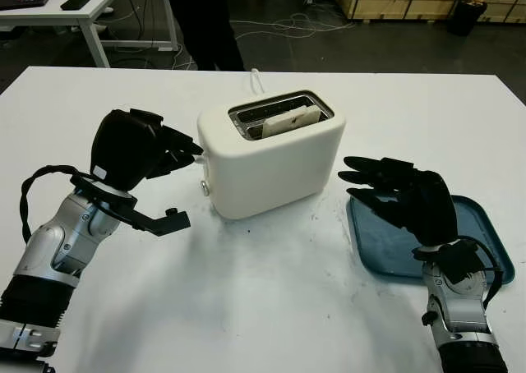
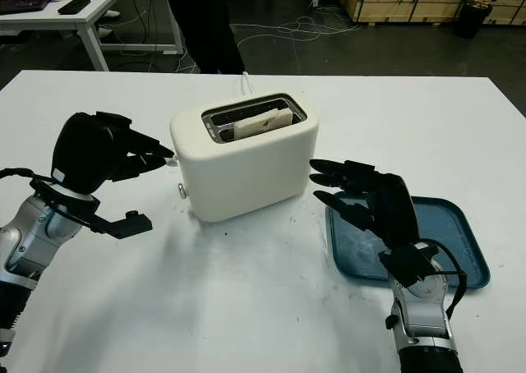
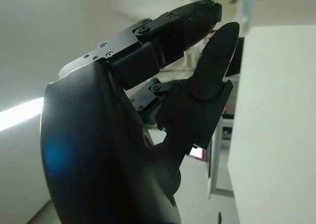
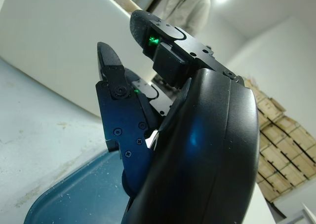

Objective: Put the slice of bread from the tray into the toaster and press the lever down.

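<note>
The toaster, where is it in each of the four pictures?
Left eye view: the white toaster stands mid-table, between the left hand and the right hand.
Right eye view: the toaster is just left of centre, with bread in its slot.
Left wrist view: its white wall runs beside the fingers.
Right wrist view: its white wall stands behind the fingers.
Shared landmark: the blue tray.

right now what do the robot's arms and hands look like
Both hands, left hand and right hand, are glossy black shells with three jointed black fingers. The forearms are silver metal with black cuffs and looping black cables. A green light glows inside the right hand.
</note>
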